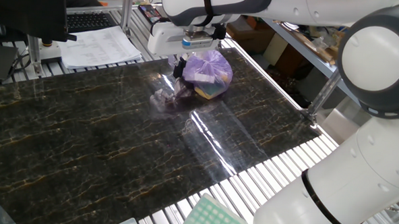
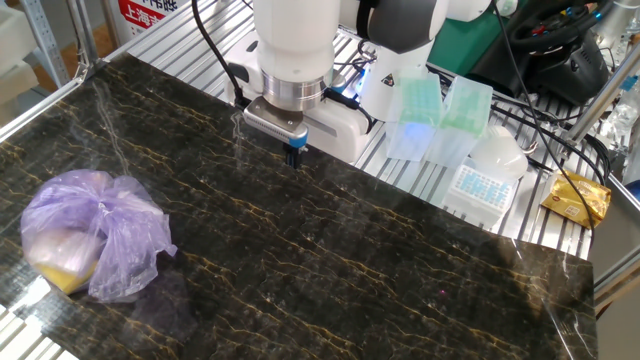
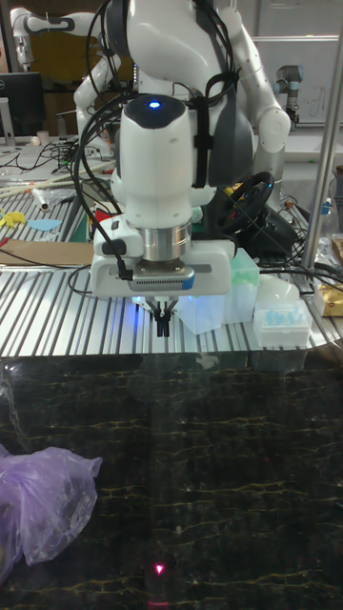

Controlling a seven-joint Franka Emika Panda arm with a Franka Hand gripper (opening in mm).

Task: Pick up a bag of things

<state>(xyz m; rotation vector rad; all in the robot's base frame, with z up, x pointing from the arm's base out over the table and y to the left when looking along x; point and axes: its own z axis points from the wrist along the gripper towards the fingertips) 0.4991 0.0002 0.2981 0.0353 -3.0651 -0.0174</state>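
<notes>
- Nearest in the tall fixed view, the bag of things [image 3: 43,510] lies on the dark marbled worktop [image 3: 210,457]; its left part is cut off by the picture edge, so only crumpled lilac film shows.
- Seen from the other fixed view, the bag of things [image 2: 88,240] sits near the worktop's [image 2: 330,260] corner, knotted on top, with a yellow item showing through at its lower left.
- Farther back, the tool [image 2: 294,155] hangs above the worktop, well apart from the bag; its dark fingers stand narrow, almost together, holding nothing.
- From the tall fixed view, the tool [image 3: 162,319] points straight down under the white arm, with a blue glow behind it.
- From one fixed view, the tool [image 1: 180,65] overlaps the bag [image 1: 208,70] in the picture, and its fingertips are hard to make out there.
- Beside the bag, a small clear plastic wad [image 1: 164,97] lies on the worktop; its outline is faint against the reflections.
- Beyond the worktop, pale green pipette-tip boxes [image 2: 440,110] stand on the ribbed metal frame [image 2: 200,40].
</notes>
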